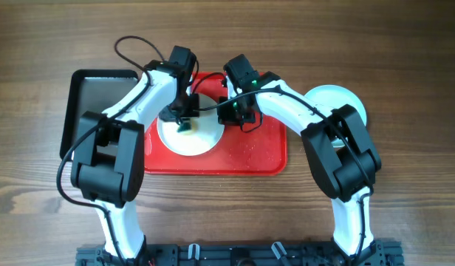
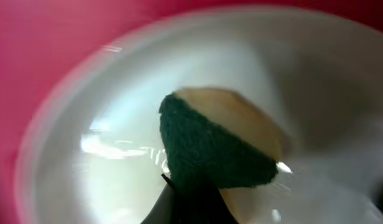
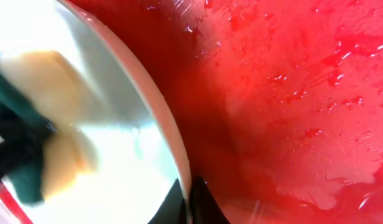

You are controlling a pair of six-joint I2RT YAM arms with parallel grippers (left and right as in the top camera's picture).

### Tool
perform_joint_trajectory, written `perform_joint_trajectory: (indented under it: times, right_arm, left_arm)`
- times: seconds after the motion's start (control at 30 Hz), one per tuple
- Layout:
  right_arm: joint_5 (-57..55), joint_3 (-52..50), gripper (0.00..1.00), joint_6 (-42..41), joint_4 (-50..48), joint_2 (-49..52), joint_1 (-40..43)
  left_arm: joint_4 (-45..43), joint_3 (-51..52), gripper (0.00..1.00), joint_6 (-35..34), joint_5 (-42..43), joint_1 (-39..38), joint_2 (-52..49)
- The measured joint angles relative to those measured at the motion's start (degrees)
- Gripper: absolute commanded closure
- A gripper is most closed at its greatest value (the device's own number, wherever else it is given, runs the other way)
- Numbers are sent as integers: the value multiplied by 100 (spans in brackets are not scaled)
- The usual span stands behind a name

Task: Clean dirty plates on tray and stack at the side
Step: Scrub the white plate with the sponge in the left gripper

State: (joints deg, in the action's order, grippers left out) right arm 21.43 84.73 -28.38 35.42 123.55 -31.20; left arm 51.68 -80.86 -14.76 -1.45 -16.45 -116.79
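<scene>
A white plate [image 1: 202, 140] lies on the left half of the red tray [image 1: 261, 159]. My left gripper [image 1: 185, 124] is shut on a green-and-yellow sponge [image 2: 219, 146] and presses it onto the inside of the white plate [image 2: 86, 155]. My right gripper [image 1: 229, 112] is shut on the white plate's right rim [image 3: 173, 143], one finger on each side of the rim, with the wet tray [image 3: 291, 93] beside it. A pale turquoise plate [image 1: 338, 100] lies on the table right of the tray, partly hidden by my right arm. A third plate is not separately visible.
A black tray [image 1: 87, 92] lies on the table left of the red tray, partly under my left arm. Water drops and smears cover the red tray's floor. A black cable loops behind the left wrist.
</scene>
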Motion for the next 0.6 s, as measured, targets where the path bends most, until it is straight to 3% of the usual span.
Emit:
perform_joint_trajectory:
  times: [0.13,0.3,0.47,0.6]
  right_arm:
    - [0,0,96,0,0,0,0]
    - [-4,0,96,-7,-76,2,-11]
    - [-68,2,96,-50,-22,0,94]
    - [-70,2,96,-61,-4,0,136]
  left_arm:
    - [33,24,96,-994,-1325,31,0]
    - [-422,63,96,-1814,-1534,17,-2]
    - [-1362,74,96,-1829,-197,129,-2]
    - [-1696,76,96,-1180,1408,184,-17]
